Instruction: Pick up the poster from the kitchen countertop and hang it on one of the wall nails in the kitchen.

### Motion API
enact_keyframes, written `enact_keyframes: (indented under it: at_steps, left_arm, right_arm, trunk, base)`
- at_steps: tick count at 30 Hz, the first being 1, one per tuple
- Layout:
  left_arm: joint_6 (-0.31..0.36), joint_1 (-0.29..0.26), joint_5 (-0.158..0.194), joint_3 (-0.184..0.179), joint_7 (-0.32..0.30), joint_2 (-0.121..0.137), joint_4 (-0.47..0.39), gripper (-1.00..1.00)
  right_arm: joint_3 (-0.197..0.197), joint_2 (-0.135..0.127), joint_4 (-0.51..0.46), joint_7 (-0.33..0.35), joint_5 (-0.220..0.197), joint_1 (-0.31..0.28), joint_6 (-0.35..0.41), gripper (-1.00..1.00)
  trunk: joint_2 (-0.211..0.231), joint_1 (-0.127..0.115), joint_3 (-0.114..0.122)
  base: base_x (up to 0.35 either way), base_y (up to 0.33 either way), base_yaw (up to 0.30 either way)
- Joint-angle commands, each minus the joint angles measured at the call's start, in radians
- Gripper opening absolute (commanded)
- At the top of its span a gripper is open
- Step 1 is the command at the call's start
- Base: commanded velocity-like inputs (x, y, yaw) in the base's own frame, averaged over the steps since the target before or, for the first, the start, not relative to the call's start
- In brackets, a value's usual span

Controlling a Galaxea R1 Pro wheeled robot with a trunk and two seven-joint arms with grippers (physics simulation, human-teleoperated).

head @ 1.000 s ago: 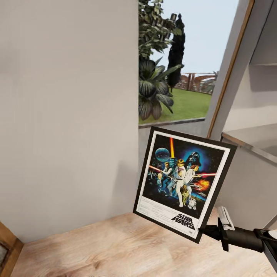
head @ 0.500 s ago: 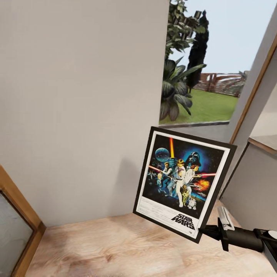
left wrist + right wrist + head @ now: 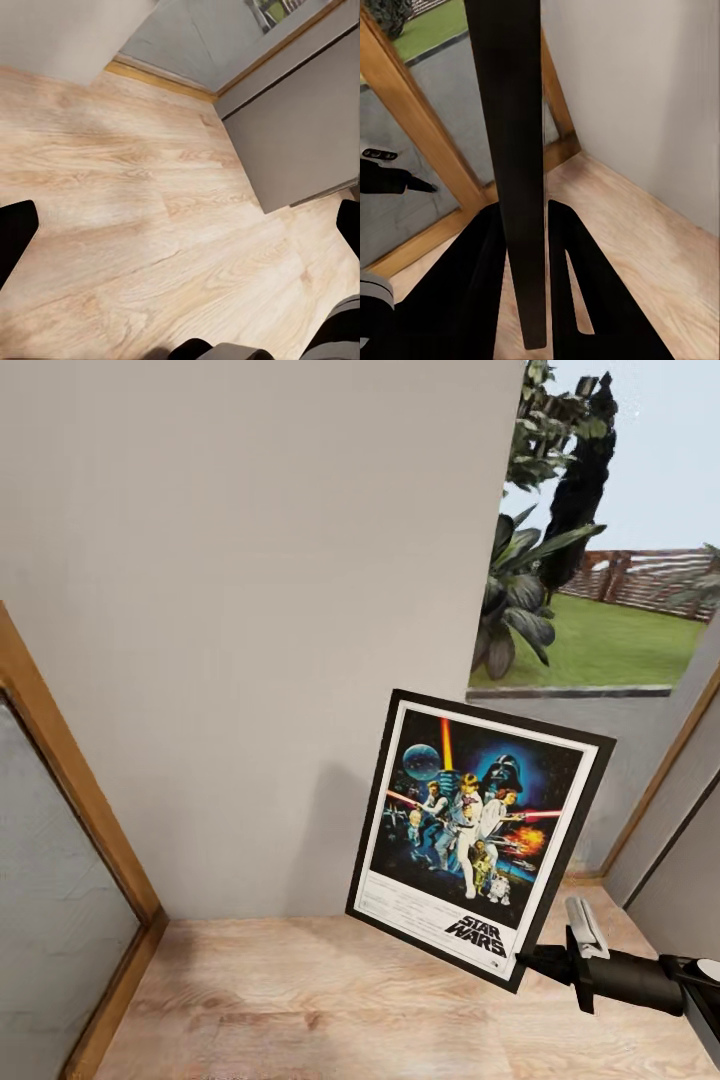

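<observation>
The poster [image 3: 475, 830], a black-framed Star Wars print with a white border, hangs upright and slightly tilted in the air in front of a plain grey wall [image 3: 250, 610]. My right gripper [image 3: 535, 960] is shut on the poster's lower right corner. In the right wrist view the poster [image 3: 510, 150] shows edge-on as a dark strip between the two black fingers of the right gripper [image 3: 526, 210]. My left gripper [image 3: 180, 225] is open over the wooden floor, holding nothing. The kitchen countertop is out of view.
A wooden door frame [image 3: 80, 790] with a glass panel stands at the left. At the upper right a window [image 3: 610, 590] looks onto garden plants. Light wooden floor [image 3: 300, 1000] lies below. A grey cabinet side [image 3: 300, 127] stands near the left arm.
The camera has swung left: the window has slid to the right of the picture and the door frame has come in at the left. Poster and right gripper keep their place in the picture.
</observation>
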Motion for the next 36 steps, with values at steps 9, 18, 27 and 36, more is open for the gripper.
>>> enact_keyframes:
  at_steps: [9,18,27,36]
  left_arm:
    - [-0.006,-0.001,0.008,-0.008,-0.001,0.000,0.000,1.00]
    - [-0.007,-0.001,0.008,-0.007,-0.001,0.000,0.000,1.00]
    - [-0.007,-0.001,0.008,-0.007,-0.001,0.000,0.000,1.00]
    - [-0.004,-0.001,0.007,-0.007,0.001,-0.001,-0.001,1.00]
  right_arm:
    - [-0.002,0.000,0.000,0.006,-0.003,0.000,0.010,-1.00]
    - [-0.002,0.000,0.000,0.006,-0.003,0.001,0.010,-1.00]
    - [-0.003,0.000,0.000,0.007,-0.003,0.002,0.011,-1.00]
    - [0.013,0.065,-0.016,0.000,-0.003,-0.002,0.016,-1.00]
  trunk:
    - [0.000,0.000,-0.001]
    - [0.000,0.000,-0.001]
    - [0.000,0.000,-0.001]
    - [0.000,0.000,-0.001]
  base:
    - [-0.011,0.073,0.197]
    - [-0.008,0.089,0.015]
    - [0.000,0.067,0.000]
    - [0.000,0.002,0.000]
